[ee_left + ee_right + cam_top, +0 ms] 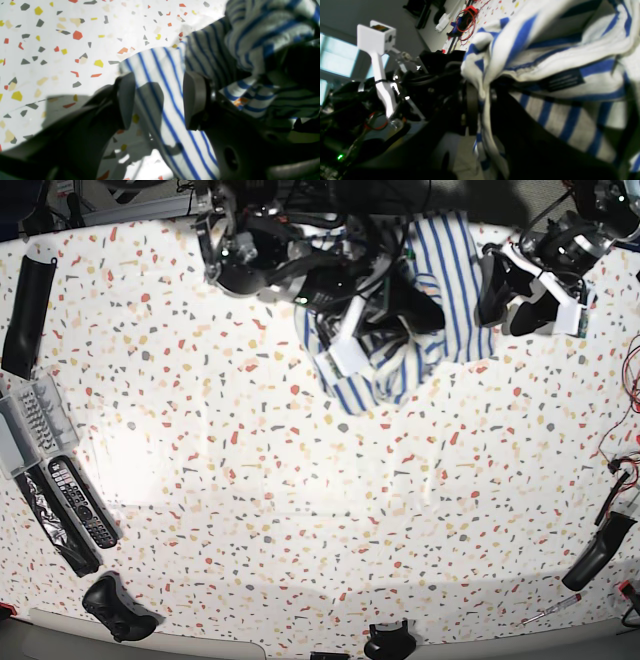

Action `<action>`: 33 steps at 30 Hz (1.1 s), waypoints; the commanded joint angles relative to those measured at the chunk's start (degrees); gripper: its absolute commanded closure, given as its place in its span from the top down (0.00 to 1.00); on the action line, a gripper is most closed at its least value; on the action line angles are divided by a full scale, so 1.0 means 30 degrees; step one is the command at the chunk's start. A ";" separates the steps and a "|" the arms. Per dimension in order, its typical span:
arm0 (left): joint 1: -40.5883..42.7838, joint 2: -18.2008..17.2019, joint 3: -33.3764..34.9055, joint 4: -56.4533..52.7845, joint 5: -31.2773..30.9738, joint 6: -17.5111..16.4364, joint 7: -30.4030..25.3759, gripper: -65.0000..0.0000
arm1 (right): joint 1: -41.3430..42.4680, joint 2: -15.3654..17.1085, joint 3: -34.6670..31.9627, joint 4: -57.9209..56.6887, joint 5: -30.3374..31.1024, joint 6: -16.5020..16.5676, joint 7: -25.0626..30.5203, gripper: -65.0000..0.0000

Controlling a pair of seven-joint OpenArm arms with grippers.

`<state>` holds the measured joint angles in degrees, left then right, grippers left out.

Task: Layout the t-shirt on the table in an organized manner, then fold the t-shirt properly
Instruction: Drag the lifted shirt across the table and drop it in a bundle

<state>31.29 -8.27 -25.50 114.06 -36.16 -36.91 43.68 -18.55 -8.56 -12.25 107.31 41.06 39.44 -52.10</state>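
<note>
Gripping: right gripper (480, 97) pinching t-shirt (440, 290), bunched at 12 o'clock on table (300, 480)
Left gripper (157, 100): jaws spread, straddling shirt edge

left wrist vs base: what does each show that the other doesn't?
Left wrist only: close-up of the open left pincer, a flat striped strip of shirt running between its pads without contact.

Base only: the whole table, the right arm over the bunched shirt, remotes and a game controller at the table's edge.

Both: the striped shirt crumpled, not laid out, on the speckled table.
</note>
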 commanded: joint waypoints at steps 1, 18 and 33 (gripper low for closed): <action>0.0102 -0.0117 -0.0058 0.0350 -0.0437 -0.0153 -0.0415 0.44 | 0.0153 -0.0148 -0.0474 0.0357 0.0262 0.0186 0.0831 0.00; 0.2229 -0.1115 -0.0087 0.0306 0.2667 0.1880 0.1566 0.42 | 0.0845 -0.0148 -0.1909 0.0357 -0.1129 0.0186 0.1209 0.00; -0.1355 -0.1107 0.1064 -0.4422 0.0401 0.1290 0.1581 0.42 | 0.0998 -0.0148 -0.2565 0.0357 -0.0197 0.0186 0.1027 0.00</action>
<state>27.29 -11.20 -22.17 100.05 -34.04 -32.58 49.36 -16.10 -8.40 -19.64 107.31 38.59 39.42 -50.54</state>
